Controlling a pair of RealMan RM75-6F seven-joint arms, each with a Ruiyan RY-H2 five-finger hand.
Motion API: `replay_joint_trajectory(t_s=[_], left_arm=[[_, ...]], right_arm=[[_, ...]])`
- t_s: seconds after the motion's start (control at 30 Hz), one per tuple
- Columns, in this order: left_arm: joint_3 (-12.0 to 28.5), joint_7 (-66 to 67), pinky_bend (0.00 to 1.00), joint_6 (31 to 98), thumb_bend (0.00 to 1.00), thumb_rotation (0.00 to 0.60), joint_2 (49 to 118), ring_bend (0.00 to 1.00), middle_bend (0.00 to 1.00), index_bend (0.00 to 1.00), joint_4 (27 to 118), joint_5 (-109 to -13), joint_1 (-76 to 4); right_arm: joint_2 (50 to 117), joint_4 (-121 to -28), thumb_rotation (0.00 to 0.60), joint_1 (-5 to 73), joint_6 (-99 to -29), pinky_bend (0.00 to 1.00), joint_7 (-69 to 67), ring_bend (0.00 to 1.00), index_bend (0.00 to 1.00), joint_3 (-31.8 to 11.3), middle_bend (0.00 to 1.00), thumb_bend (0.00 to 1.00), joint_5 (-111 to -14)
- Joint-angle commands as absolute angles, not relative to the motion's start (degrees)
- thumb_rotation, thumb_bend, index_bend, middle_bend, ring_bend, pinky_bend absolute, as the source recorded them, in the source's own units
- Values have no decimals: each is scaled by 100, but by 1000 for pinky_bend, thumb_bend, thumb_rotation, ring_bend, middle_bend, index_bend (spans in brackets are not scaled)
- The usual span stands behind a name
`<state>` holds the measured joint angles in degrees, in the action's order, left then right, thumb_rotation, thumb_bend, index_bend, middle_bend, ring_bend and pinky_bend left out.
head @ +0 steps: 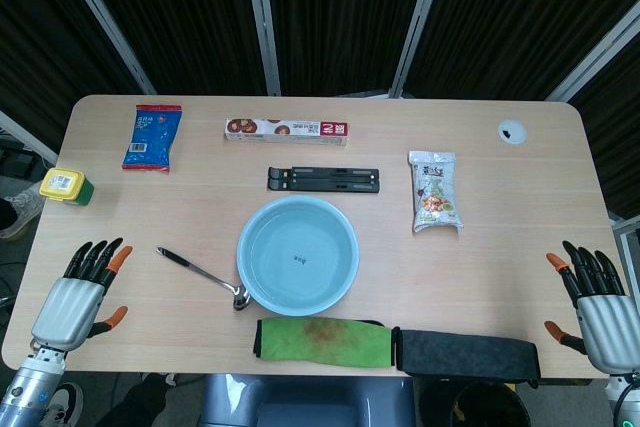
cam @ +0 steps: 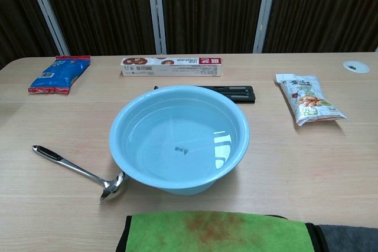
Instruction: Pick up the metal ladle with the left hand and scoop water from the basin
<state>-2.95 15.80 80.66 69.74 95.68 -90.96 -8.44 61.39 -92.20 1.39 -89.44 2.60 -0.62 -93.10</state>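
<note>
So the left hand point(head: 82, 292) is in the lower left corner of the head view, raised above the table point(head: 500, 247), fingers spread out and holding nothing. The right hand point(head: 597, 302) mirrors it over in the lower right corner, also loose and spread, nothing in it. Neither one shows up in the chest view.

Closest thing to the left hand is the metal ladle point(head: 200, 276), lying flat on the table a bit to the right of it. Its dark handle end points up-left toward the hand and the bowl end sits right against the lower left edge of the basin point(head: 297, 252), looks like touching or just about. In the chest view the ladle shows at lower left, same deal, scoop tucked by the basin's rim.

The basin is light blue, round, center of frame, with clear water in it.

Below it along the bottom edge there's a green cloth point(head: 322, 339) with a brownish stain, and a dark gray cloth point(head: 465, 355) just to its right. Above the basin is a black folded stand point(head: 324, 180), then a long box of wrap point(head: 286, 130). Blue snack bag point(head: 152, 136) upper left, yellow-lidded jar point(head: 66, 186) at the left edge, nut packet point(head: 434, 191) right of the basin.
</note>
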Motion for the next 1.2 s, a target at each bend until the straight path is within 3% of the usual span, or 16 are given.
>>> replay_joint_trajectory(t_s=[0.03,0.47,0.6,0.73,0.83,1.2], left_arm=[[-271,1663,0,8016,237,600,6957,0,0,28,9611,-8989,-839],[-267,1644,0,7965,237,600,6918,0,0,53,9736,-9004,-868],[-251,1500,0,7784,238,600,6942,0,0,177,9596,-8934,-950],[-180,1010,0,7114,239,600,6821,0,0,338,9556,-8659,-1271],[-43,984,0,6892,245,600,6931,0,0,403,9375,-8455,-1428],[235,1200,0,6529,302,600,7611,0,0,422,8716,-7921,-1726]], right_arm=[[6138,-9216,600,133,-8958,0,249,0,112,-65,0,0,-9313],[6115,-9200,600,112,-9001,0,183,0,112,-78,0,0,-9303],[6120,-9195,600,116,-8955,0,191,0,112,-96,0,0,-9224],[6085,-9221,600,172,-8833,0,195,0,114,-51,0,0,-9280],[6074,-9220,600,181,-8825,0,155,0,112,-23,0,0,-9339],[5968,-9195,600,253,-8721,0,-148,0,123,-5,0,0,-9362]])
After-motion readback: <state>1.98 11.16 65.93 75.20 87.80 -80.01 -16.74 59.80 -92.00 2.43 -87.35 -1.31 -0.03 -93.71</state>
